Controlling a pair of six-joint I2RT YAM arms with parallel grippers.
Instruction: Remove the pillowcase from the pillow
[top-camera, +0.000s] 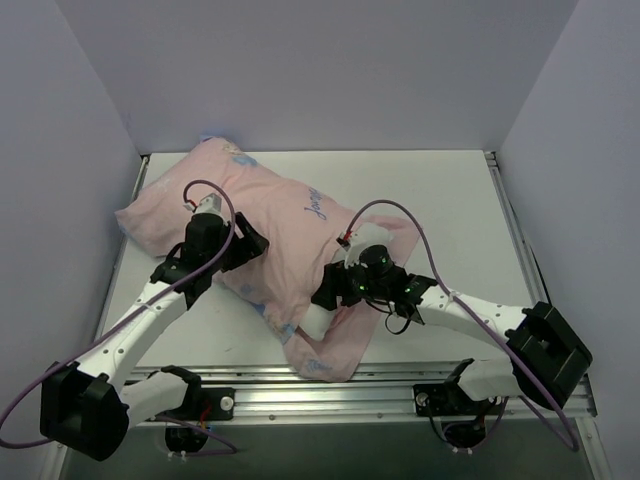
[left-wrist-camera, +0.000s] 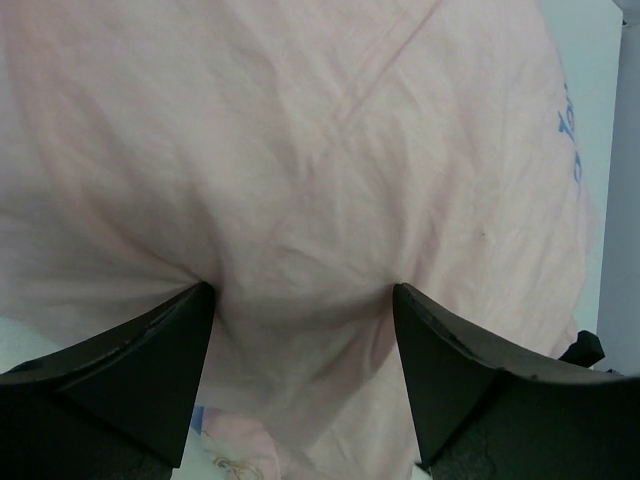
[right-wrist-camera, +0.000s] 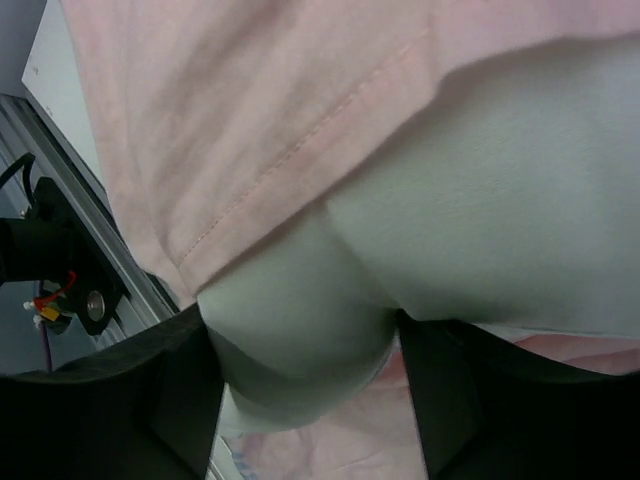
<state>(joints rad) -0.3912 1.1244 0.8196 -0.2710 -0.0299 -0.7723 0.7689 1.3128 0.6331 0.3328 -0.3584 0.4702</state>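
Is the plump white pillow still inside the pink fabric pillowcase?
Mostly in. The pink fabric pillowcase covers most of it; the plump white pillow bulges past the stitched hem in the right wrist view.
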